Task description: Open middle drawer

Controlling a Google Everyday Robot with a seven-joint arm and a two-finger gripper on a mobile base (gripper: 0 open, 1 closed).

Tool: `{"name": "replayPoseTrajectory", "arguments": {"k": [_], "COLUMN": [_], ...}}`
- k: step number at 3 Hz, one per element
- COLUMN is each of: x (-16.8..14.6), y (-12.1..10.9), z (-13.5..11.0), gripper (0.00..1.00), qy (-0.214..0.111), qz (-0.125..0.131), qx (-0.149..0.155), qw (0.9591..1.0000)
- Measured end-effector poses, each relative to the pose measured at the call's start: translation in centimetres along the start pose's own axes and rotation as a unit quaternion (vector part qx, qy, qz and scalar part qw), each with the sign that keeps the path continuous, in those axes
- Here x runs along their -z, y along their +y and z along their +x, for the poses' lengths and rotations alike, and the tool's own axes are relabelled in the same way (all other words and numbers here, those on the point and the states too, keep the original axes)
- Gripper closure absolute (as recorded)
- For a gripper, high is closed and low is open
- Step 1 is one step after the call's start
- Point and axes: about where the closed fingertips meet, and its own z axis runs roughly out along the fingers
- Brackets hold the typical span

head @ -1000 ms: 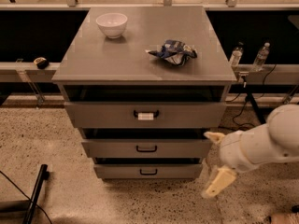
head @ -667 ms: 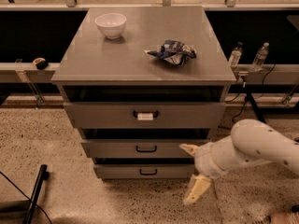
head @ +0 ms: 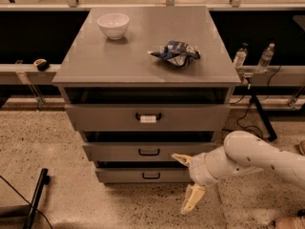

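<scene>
Camera view: a grey bench [head: 143, 73] with three drawers fills the centre of the frame. The middle drawer [head: 114, 151] sits just below centre, between the top drawer [head: 105, 117] and the lowest drawer [head: 119, 175]. Its small black loop handle [head: 149, 151] is free, with nothing touching it. A white tag [head: 148, 119] hangs on the top drawer's handle, but no writing on it can be read.

The gripper [head: 187, 181] is at lower right of centre, on a white arm [head: 248, 159] coming in from the right edge. Its jaws are spread wide. The upper one lies near the right end of the middle drawer's front, and the lower one points at the floor.

On the bench top stand a white bowl [head: 113, 25] at upper left and a crumpled blue-and-white bag [head: 174, 52] to the right, its print unreadable. Two bottles [head: 240, 56] stand at the right behind.
</scene>
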Motion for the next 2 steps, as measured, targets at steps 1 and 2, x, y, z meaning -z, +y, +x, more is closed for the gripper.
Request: {"name": "replayPoseTrajectory", "arguments": {"k": [1, 2], "x": [-1.6, -6.0], "y": [-1.2, -3.0], "z": [0.6, 2.2], "gripper": [0.0, 0.0], "qy": [-0.015, -0.039], "qz": [0.027, 0.061], "qx": [0.003, 0.027], "qw": [0.9995, 0.997]}}
